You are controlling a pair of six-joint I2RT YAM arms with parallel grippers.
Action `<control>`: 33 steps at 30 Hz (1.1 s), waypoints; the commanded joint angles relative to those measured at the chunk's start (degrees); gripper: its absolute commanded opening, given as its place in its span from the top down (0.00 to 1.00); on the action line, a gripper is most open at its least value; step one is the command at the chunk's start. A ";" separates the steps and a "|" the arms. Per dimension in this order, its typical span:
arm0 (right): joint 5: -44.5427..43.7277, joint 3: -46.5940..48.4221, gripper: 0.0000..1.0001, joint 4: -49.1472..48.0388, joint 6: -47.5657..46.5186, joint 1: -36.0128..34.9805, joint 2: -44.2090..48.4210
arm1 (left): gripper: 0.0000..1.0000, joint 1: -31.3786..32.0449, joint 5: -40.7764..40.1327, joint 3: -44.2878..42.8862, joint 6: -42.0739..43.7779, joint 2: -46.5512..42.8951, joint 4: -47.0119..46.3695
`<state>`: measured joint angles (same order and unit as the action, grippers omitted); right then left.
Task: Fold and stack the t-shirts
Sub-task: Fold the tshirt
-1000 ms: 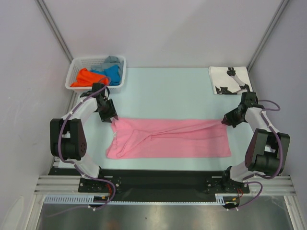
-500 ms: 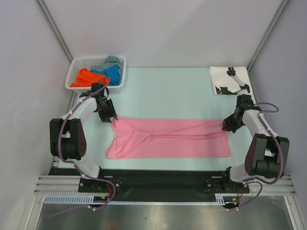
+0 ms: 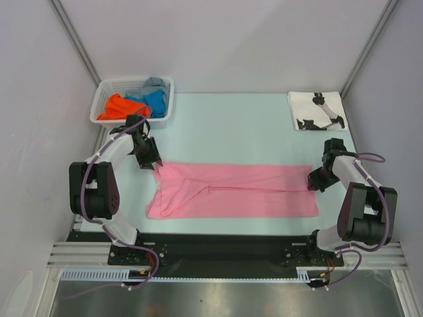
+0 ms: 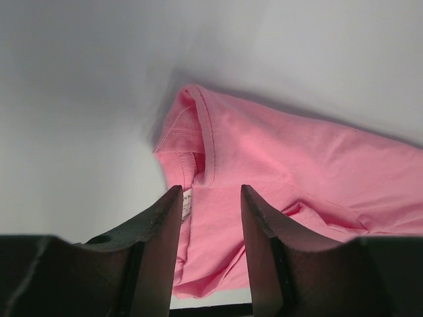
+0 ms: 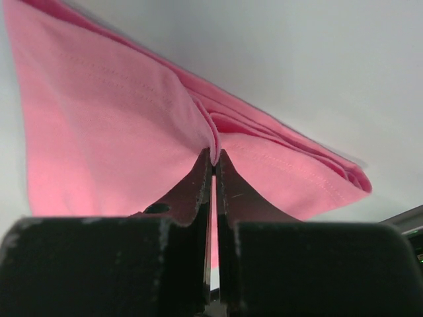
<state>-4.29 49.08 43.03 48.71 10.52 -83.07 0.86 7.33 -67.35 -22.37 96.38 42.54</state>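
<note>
The pink t-shirt (image 3: 234,191) lies as a long folded strip across the near part of the table. My left gripper (image 3: 156,165) is open at its far left corner; in the left wrist view the collar and label of the pink t-shirt (image 4: 218,152) lie beyond the spread jaws of the gripper (image 4: 210,195). My right gripper (image 3: 311,184) is shut on a pinch of the pink t-shirt's right edge (image 5: 132,119), the cloth tenting up between the closed fingertips of the gripper (image 5: 213,153). A folded white t-shirt with black print (image 3: 316,111) lies at the far right.
A white lattice basket (image 3: 109,89) at the far left holds orange (image 3: 117,105), blue (image 3: 156,102) and grey (image 3: 154,84) t-shirts. Grey walls close in on both sides. The black rail (image 3: 218,241) runs along the near table edge.
My right gripper has moved nearer with the pink cloth, pulling the far right edge straighter. My left gripper has stayed put.
</note>
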 commanded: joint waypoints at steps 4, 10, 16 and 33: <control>-3.44 -0.83 1.00 -0.92 -0.63 1.25 -0.34 | 0.54 -0.51 2.25 0.11 1.45 0.39 -0.97; -2.39 -0.92 0.86 -1.28 -3.61 1.17 -1.57 | 0.57 -0.42 0.93 1.17 0.84 -1.80 -0.80; -1.59 4.17 0.51 4.95 -10.98 -0.32 1.24 | 0.53 7.02 3.38 -0.32 7.59 -6.46 1.05; 0.86 9.81 0.46 7.07 -13.55 -10.35 4.40 | 0.52 21.81 5.15 0.47 9.19 2.06 -6.60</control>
<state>-4.16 58.67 49.28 35.90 0.58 -80.93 21.69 15.73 -66.32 -13.45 99.24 38.41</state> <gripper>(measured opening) 0.535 0.474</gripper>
